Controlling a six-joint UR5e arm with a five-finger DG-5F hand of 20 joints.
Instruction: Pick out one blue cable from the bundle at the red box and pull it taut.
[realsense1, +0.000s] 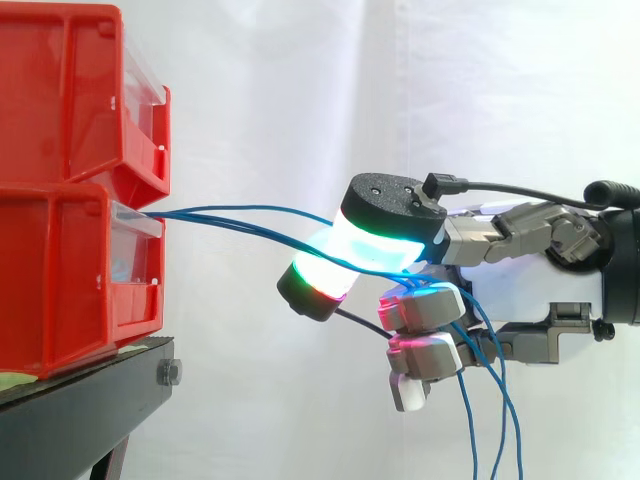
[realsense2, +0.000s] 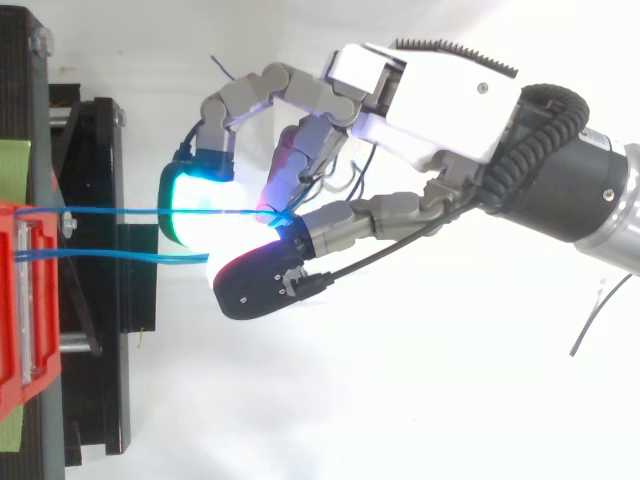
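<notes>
Closest to you in the side view is the hand (realsense1: 530, 290), coming in from the right with its fingers curled and its pads (realsense1: 372, 245) bunched together, glowing cyan, green and a red-magenta. You can see the blue cables (realsense2: 110, 212) caught in that curl: they run between the big cyan-lit pad above and the smaller pads below it, so the hand is closed around them, and more than one strand passes through. Look left and you find where they start, at the top front edge of the lower red bin (realsense1: 60, 290), which sits under the upper red bin (realsense1: 60, 100) on the black stand (realsense1: 80, 410). From above, you can follow two strands leaving the bin side by side; the farther one runs nearly straight to the pads, and the nearer one ends under the cyan pad. From the side the span bows slightly upward. Past the fingers, the loose ends of the cables hang down below the hand. Behind everything you have the white curtain (realsense1: 300, 80).
</notes>
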